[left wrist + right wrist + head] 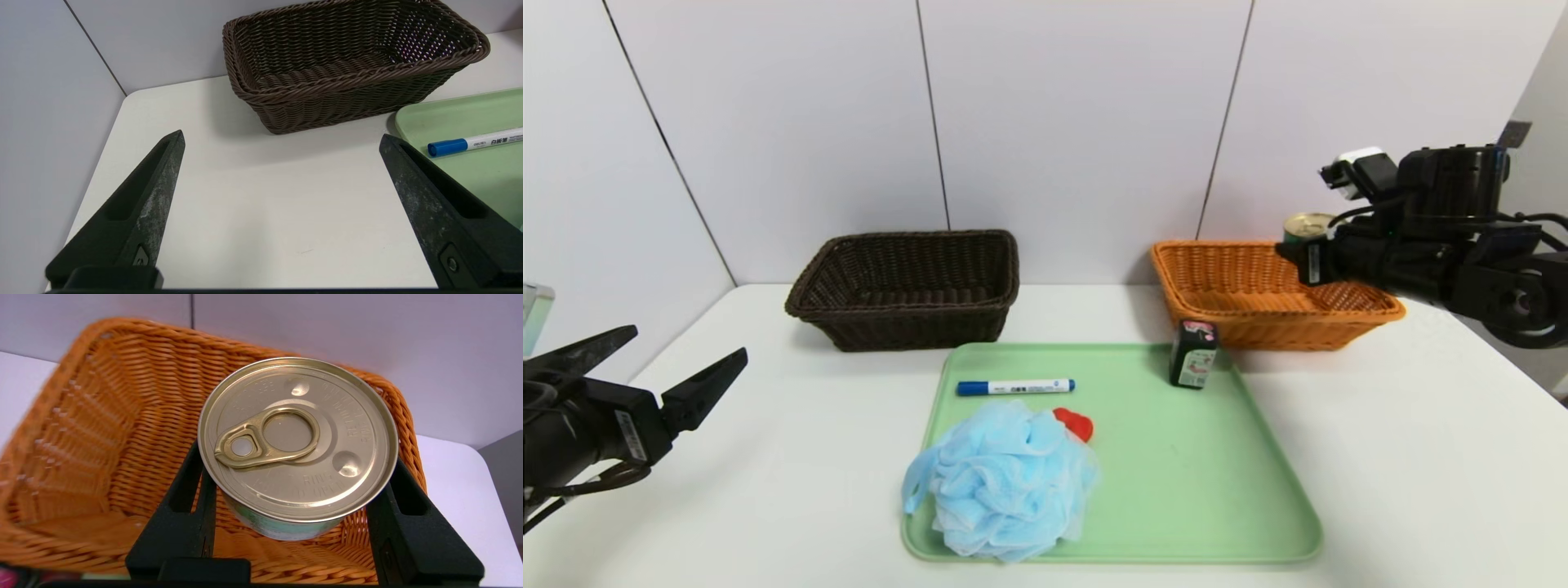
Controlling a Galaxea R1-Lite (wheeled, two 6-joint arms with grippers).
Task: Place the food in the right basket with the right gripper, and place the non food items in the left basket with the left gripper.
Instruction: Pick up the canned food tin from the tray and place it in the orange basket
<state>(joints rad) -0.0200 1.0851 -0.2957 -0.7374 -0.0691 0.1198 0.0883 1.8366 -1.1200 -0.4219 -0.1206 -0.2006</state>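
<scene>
One item of food, the short round tin with a gold pull-ring lid (298, 441), is clamped in the black right gripper (292, 486) above the right-hand part of the orange-tan woven wicker basket (1282, 333), so the step in hand looks to be placing it there. What the next move calls for, I judge, is lowering the tin below the flared rim before the fingers part; let go high, it could drop hard or tip. The black left gripper (678, 367) is parked over the white tabletop (792, 457), its fingers wide apart with nothing between them. On the pale green tray (1176, 490) stands the small black boxy container with a pink-white label (1194, 355), upright near the orange basket, likely the next piece of food; that basket's front wall rises close behind it and could crowd the fingers. The white marker with a blue cap (1017, 387) lies toward the tray's far side. The fluffy light-blue mesh bath pouf (1009, 482) partly hides a small red rubber thing (1076, 425), probably the duck, so the pouf may best go first into the dark brown woven wicker basket (907, 314).
</scene>
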